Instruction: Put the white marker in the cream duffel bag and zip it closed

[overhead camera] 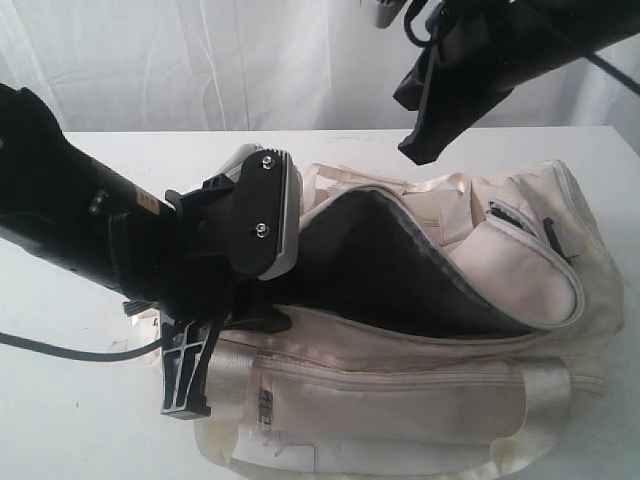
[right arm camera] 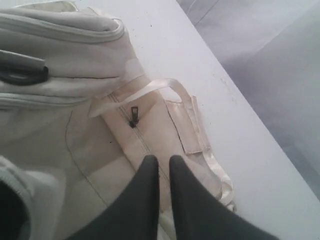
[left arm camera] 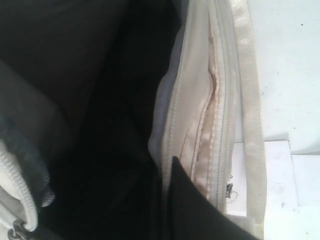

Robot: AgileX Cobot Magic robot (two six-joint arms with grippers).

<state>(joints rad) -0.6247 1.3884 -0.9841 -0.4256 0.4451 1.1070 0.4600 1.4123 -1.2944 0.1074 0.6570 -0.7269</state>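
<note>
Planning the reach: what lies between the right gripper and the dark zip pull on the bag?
Only fabric and zip line of the cream duffel bag separate the right gripper from the zip pull, as the right wrist view shows.

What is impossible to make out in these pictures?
Marker: in no view; the bag is too dark inside in the left wrist view.
Left fingers: exterior view, the left arm hides them; left wrist view shows one.
Right arm: cut by the exterior view's top edge.

bag (overhead camera: 400,390) mouth gaping, left arm (overhead camera: 60,200) crowding one end, rest seemingly free
</note>
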